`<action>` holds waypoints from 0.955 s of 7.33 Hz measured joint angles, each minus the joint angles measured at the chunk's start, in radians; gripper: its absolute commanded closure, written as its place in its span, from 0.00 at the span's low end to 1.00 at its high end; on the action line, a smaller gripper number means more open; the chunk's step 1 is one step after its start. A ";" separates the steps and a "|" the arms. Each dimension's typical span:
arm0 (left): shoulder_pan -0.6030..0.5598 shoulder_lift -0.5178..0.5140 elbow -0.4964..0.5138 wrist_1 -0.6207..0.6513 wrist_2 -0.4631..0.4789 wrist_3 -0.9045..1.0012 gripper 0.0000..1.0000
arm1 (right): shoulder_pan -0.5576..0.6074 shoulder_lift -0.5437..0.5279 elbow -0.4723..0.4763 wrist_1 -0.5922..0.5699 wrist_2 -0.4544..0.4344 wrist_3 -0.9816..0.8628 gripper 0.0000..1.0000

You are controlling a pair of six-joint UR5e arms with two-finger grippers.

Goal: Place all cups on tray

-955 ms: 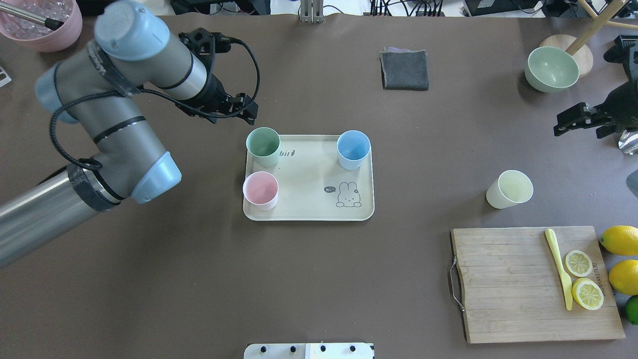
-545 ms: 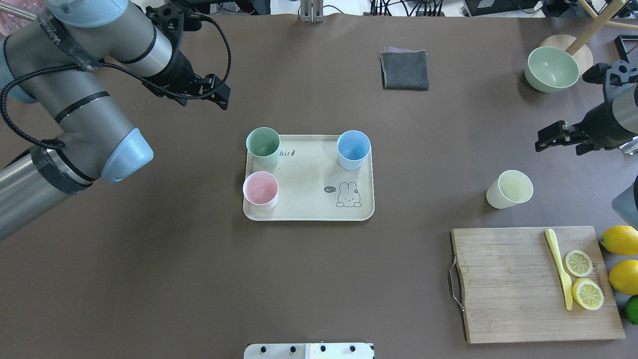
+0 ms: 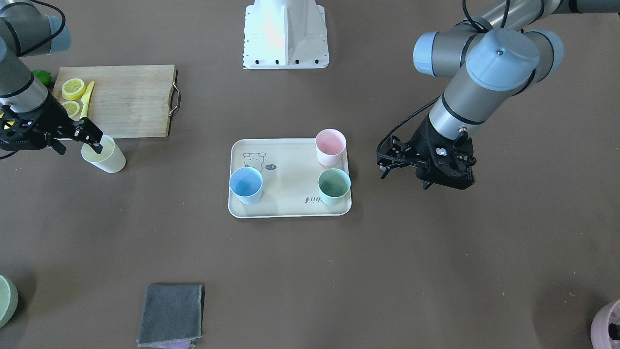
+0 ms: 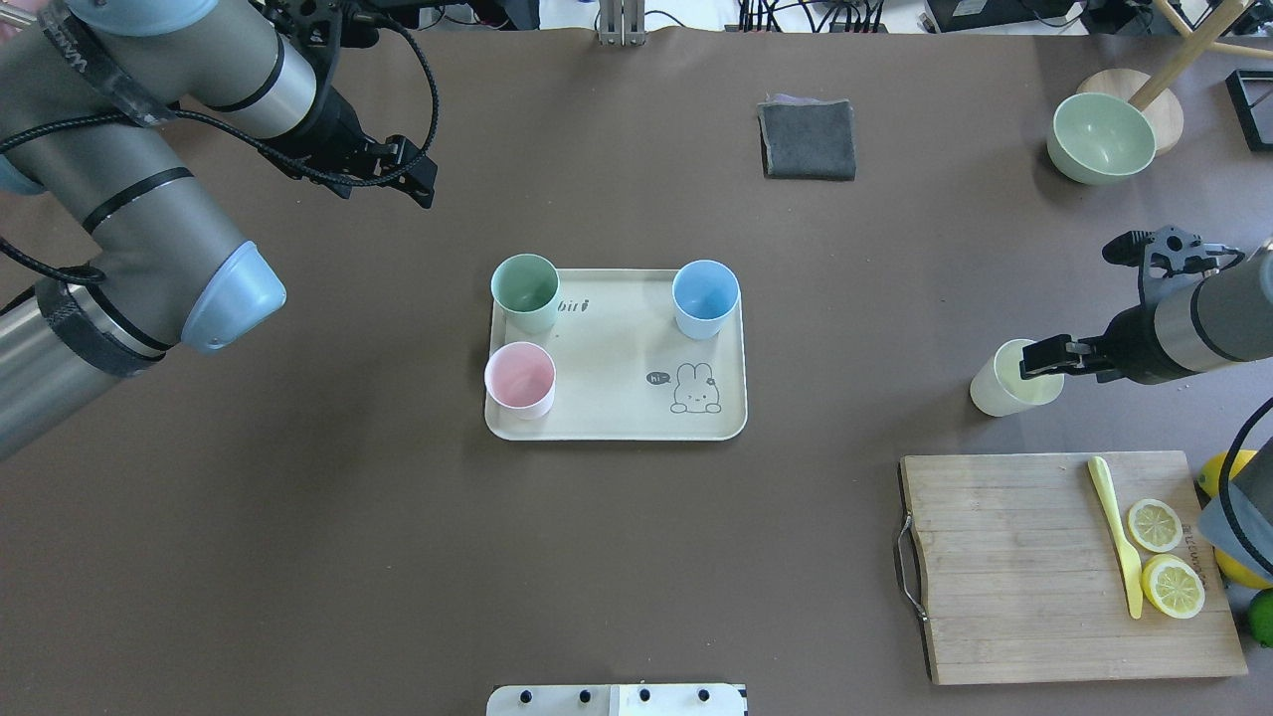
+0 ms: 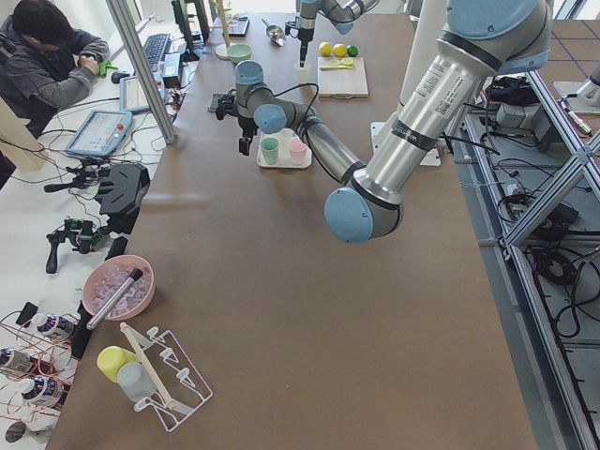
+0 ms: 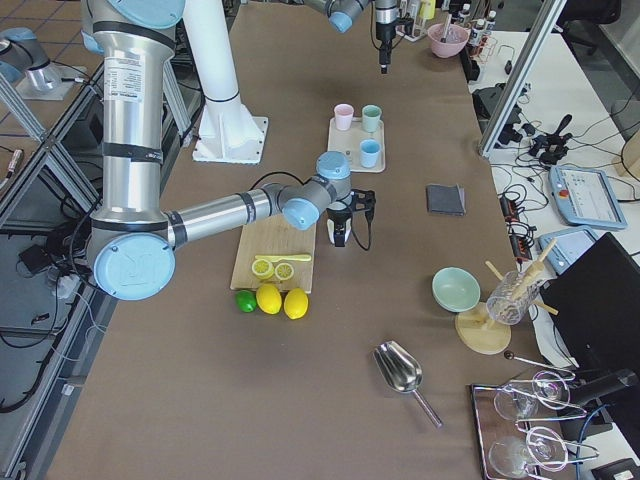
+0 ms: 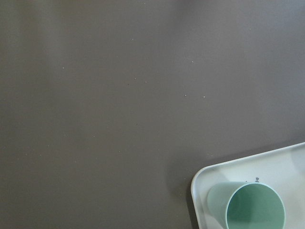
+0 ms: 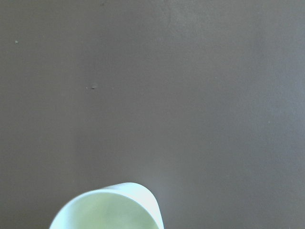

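Tray: pink cup, blue cup, green cup | yellow cup off-tray | both jaws spread

A long table with a matte brown top sits in even, bright light. Along one long side of the table runs a white workbench, where a person sits. Aluminium posts rise between table and bench. On the table's opposite side, aluminium rails cross a tan tiled floor.

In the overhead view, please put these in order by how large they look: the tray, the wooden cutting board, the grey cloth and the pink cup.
1. wooden cutting board
2. tray
3. grey cloth
4. pink cup
All four differ plainly in that view, and none look alike.
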 measured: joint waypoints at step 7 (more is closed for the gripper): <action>-0.002 0.008 0.003 -0.002 0.002 0.001 0.02 | -0.046 0.207 0.042 -0.160 -0.047 0.185 1.00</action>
